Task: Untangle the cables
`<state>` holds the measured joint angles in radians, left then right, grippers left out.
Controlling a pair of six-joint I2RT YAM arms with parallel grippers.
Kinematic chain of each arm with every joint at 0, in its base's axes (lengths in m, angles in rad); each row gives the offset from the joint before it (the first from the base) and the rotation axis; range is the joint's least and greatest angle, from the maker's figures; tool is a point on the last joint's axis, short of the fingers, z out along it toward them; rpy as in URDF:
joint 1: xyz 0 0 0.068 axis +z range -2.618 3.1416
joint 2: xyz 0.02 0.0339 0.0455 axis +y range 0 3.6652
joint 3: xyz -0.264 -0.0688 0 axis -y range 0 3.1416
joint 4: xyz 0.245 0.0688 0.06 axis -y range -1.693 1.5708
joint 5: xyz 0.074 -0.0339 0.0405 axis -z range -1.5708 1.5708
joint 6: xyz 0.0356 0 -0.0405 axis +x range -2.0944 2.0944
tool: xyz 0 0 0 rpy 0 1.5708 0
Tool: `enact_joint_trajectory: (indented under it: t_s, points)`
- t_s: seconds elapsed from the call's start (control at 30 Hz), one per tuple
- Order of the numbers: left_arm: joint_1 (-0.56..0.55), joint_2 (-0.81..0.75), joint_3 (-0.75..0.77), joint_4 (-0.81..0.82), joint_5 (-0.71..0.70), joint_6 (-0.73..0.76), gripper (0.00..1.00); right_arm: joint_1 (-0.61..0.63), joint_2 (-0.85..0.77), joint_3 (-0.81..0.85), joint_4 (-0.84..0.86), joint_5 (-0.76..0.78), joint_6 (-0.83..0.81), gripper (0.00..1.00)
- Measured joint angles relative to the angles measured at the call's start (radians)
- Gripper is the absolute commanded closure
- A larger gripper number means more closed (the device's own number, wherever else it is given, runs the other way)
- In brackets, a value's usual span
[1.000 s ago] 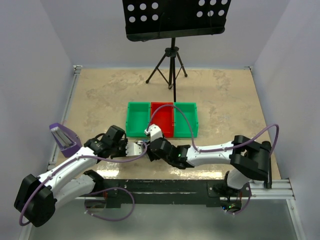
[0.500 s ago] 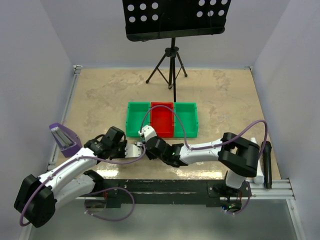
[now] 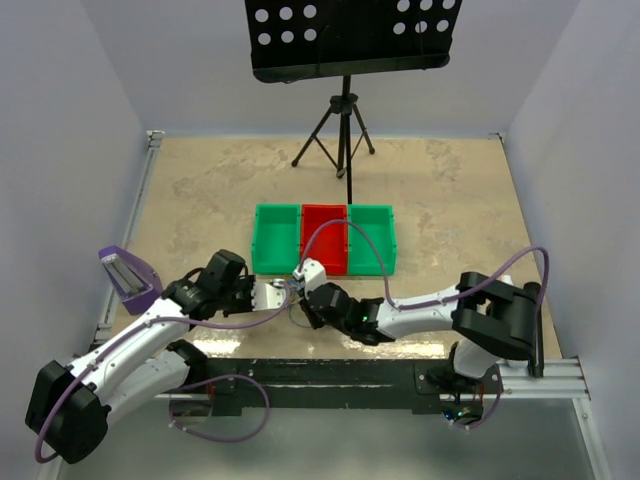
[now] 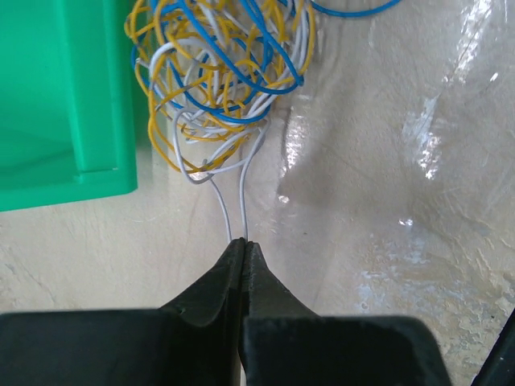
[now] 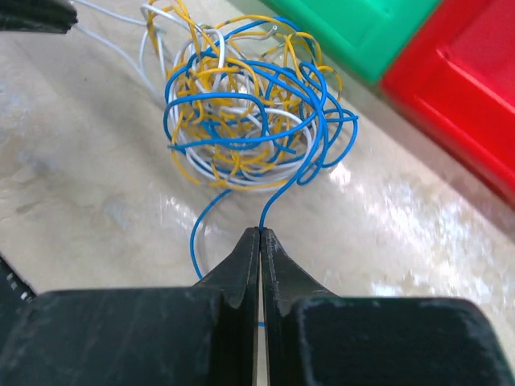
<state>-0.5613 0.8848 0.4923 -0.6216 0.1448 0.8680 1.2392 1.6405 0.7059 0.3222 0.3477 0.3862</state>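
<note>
Pale walls close round a beige, marbled table. From overhead, a black perforated music stand on a tripod stands at the far edge. At mid-table three bins sit touching in a row: the left green bin, a red bin and a right green bin. Both arms reach inward from the near edge. The left gripper and the right gripper come close together just near of the left green bin. What lies between them is too small to make out from this height, as is how their fingers stand.

The left wrist view shows the cables as one loose ball of yellow, white and blue wire. It lies on the table just beside the left green bin's near wall, and a few yellow loops brush that wall. Two runs of a white cable leave the ball side by side and end between the black fingers, which are pressed tight together on them. Glossy reflections streak the table to the right.

The right wrist view sees the same ball from the near side, with the green and red bins beyond it at far right. These fingers are also squeezed together, pinching a blue cable that curves from their tip up into the ball. A second run of it trails back beside them on the left. White strands lead off toward the left gripper's dark tip in the far left corner.
</note>
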Motion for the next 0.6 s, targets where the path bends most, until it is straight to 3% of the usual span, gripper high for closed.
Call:
enact_joint_trajectory:
  t_s: [0.3, 0.6]
  points:
    - [0.014, -0.015, 0.064, -0.003, 0.026, -0.021, 1.00, 0.004, -0.298, -0.144, -0.019, 0.064, 0.205, 1.00]
    - [0.018, -0.010, 0.200, -0.064, 0.023, -0.030, 1.00, 0.004, -0.713, -0.111, -0.354, 0.338, 0.485, 1.00]
